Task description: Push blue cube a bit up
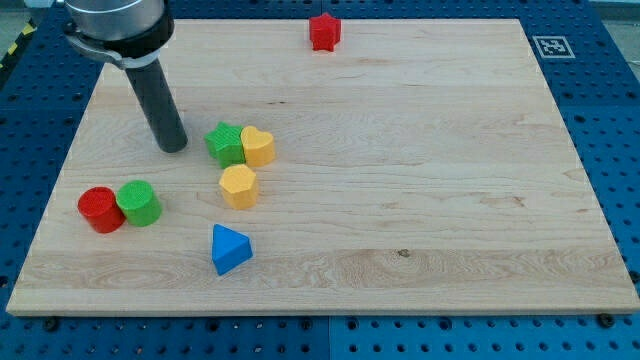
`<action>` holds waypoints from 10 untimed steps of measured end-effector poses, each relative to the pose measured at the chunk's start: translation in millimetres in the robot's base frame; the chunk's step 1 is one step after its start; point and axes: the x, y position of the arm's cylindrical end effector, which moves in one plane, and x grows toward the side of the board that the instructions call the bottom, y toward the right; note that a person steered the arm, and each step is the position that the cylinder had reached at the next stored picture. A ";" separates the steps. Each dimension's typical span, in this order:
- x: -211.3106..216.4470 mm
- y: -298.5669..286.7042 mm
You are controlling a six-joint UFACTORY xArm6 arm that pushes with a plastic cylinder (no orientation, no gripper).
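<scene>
Blue block (230, 249) nearest, one of seven: two red, two green, two yellow.
It points toward three o'clock; my tip (173, 147), a clawless rod, sits at eleven o'clock.

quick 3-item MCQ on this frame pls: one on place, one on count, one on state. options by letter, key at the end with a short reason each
1. Where is the red star-shaped block?
A. at the view's top edge of the board
B. beside the red cylinder
C. at the view's bottom right

2. How many yellow blocks are on the board?
A. one
B. two
C. three

3. Is my tip touching the blue block?
A. yes, pressed against it
B. no, it is well apart, up and to the view's left
C. it is resting on top of it

Key: 1 A, it sits alone near the top edge. 2 B, a yellow heart and a yellow hexagon. 3 B, my tip stands left of the green block, with bare board between it and the blue one.
</scene>
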 end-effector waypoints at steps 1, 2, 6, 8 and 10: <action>-14.6 -6.2; -39.5 -6.3; -11.9 -8.8; -37.0 -27.4; -60.1 -29.3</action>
